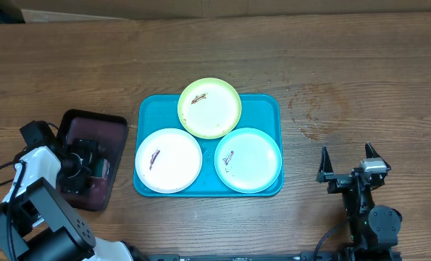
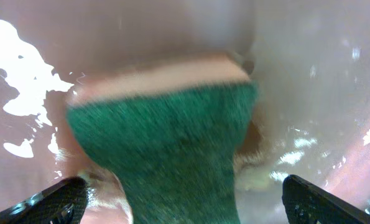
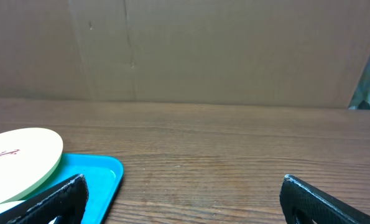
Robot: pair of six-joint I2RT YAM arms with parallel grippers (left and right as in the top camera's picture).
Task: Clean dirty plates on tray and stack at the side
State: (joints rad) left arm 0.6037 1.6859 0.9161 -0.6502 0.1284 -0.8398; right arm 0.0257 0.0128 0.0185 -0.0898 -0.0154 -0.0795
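Three plates with dark smears lie on the turquoise tray: a yellow-green plate at the back, a white plate front left, a teal-rimmed white plate front right. My left gripper reaches down into the small maroon tray. Its fingers are open on either side of a green sponge lying in the wet tray. My right gripper is open and empty above the table right of the turquoise tray. The right wrist view shows the yellow-green plate and a corner of the tray.
The maroon tray stands left of the turquoise tray and holds water. Bare wooden table lies right of and behind the trays. A cardboard wall stands at the far edge.
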